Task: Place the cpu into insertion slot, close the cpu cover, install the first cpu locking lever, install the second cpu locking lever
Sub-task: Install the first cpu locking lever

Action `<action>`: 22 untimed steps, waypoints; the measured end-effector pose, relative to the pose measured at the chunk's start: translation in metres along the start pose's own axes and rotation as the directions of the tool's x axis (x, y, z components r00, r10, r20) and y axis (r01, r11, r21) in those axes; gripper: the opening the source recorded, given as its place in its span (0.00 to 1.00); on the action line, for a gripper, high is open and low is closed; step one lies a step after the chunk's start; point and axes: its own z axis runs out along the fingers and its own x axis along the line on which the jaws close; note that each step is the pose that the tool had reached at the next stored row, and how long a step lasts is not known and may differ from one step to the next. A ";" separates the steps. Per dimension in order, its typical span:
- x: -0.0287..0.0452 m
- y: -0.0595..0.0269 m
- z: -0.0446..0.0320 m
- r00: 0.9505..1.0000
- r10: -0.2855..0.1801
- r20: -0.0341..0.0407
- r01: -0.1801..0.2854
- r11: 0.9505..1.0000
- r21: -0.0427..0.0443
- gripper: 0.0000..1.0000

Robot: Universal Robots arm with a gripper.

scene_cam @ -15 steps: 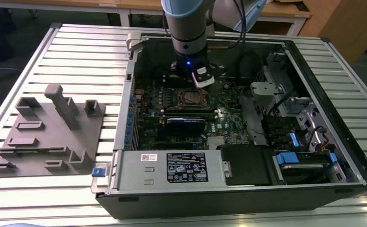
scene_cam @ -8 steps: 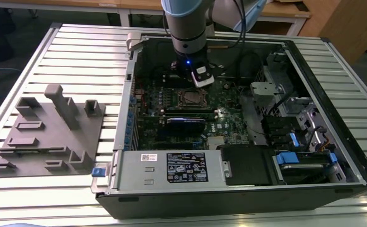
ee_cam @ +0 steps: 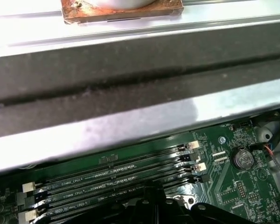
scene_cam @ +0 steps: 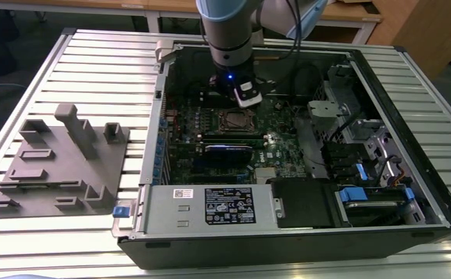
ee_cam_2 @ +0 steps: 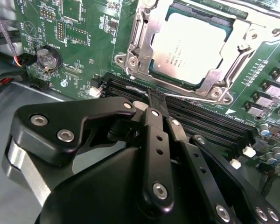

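**Claw clenched at the socket's edge**

I see the claw (ee_cam_2: 156, 100) pinched shut, its tip at a thin locking lever (ee_cam_2: 191, 97). Just beyond the tip, the cpu (ee_cam_2: 191, 44) sits in the insertion slot (scene_cam: 236, 121), with the cpu cover (ee_cam_2: 142, 46) lying flat over its edges.
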 end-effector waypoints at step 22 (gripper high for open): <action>0.0025 -0.0018 0.0018 1.000 -0.007 0.025 0.007 1.000 -0.001 0.11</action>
